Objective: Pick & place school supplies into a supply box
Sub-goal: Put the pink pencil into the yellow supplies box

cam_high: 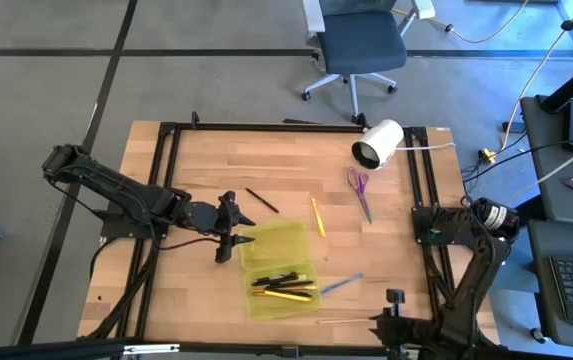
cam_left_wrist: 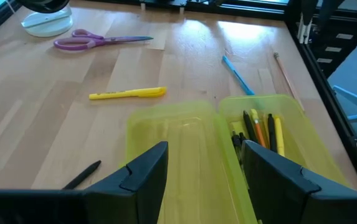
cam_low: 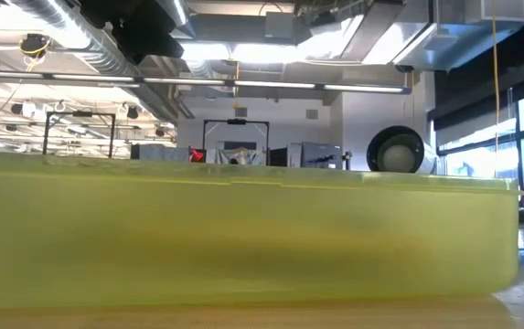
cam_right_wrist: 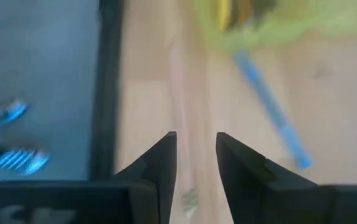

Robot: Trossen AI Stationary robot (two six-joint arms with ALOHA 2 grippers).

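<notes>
The supply box (cam_high: 278,265) lies open on the table, lid (cam_left_wrist: 172,140) flat beside the tray (cam_left_wrist: 265,127), which holds several pens. Its wall (cam_low: 243,238) fills the lower half of the low view. Loose on the wood lie purple scissors (cam_high: 359,190), a yellow pen (cam_high: 318,217), a black pen (cam_high: 261,200), a blue pen (cam_high: 341,285) and a thin pencil (cam_high: 346,320). My left gripper (cam_high: 228,238) is open at the lid's left edge and touches nothing. My right gripper (cam_right_wrist: 195,168) is open near the table's near right corner, above the pencil (cam_right_wrist: 179,93), with the blue pen (cam_right_wrist: 271,112) beside it.
A white cylinder (cam_high: 379,143) lies near the far right corner, beyond the scissors. A black frame (cam_high: 266,127) runs round the table. An office chair (cam_high: 356,45) stands on the floor behind the table. Bare wood shows left of the box.
</notes>
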